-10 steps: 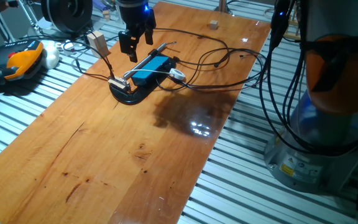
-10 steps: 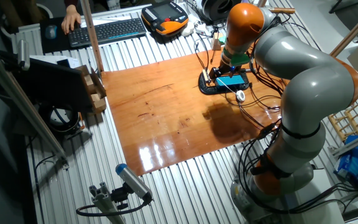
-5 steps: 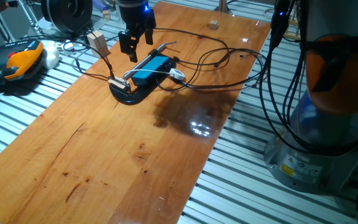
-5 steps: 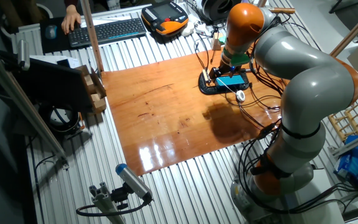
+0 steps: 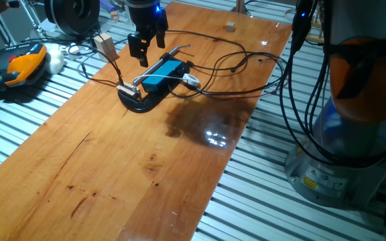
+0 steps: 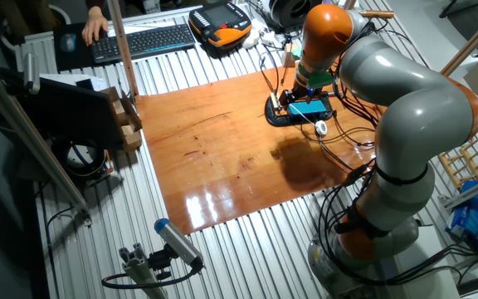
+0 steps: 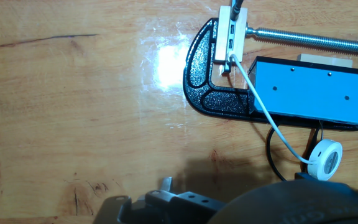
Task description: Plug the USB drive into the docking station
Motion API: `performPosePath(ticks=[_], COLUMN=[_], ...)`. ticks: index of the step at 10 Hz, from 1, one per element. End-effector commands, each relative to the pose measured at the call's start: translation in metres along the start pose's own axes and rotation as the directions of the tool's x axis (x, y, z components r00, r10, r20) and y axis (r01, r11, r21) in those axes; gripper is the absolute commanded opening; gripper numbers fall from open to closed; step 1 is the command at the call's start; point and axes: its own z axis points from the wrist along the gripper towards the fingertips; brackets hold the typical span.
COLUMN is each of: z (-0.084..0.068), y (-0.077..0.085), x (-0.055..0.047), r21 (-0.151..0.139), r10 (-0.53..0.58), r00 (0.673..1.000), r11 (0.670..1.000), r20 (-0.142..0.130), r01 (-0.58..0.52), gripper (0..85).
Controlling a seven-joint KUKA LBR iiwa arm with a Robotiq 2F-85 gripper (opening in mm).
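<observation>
Unlabelled blue docking station (image 7: pixel 308 93), no legible writing

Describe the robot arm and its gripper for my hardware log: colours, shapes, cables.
The arm has bulky rounded silver-grey links with orange bands at the joints, on a grey base carrying a small yellow warning sticker. Black cables run along it. The gripper is black with two short fingers, and a blue light glows just above it.
</observation>
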Motion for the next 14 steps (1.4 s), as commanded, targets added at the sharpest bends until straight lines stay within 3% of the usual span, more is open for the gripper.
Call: performPosePath(ticks=[1,10,14], z=[-0.0006,0.0009,0.0033], y=[0.0002,0.0013,-0.0016], x=[-0.0003,-0.0049,-0.0083], r21=[-0.043,-0.028,-0.03], r10=[0.008,0.016,0.021], r00=[1.0,1.0,1.0], r11=[0.999,0.999,0.999], r20=[-0.024,-0.001,-0.004], r01=[-0.009,-0.016,-0.021], gripper=[0.0,0.0,0.0])
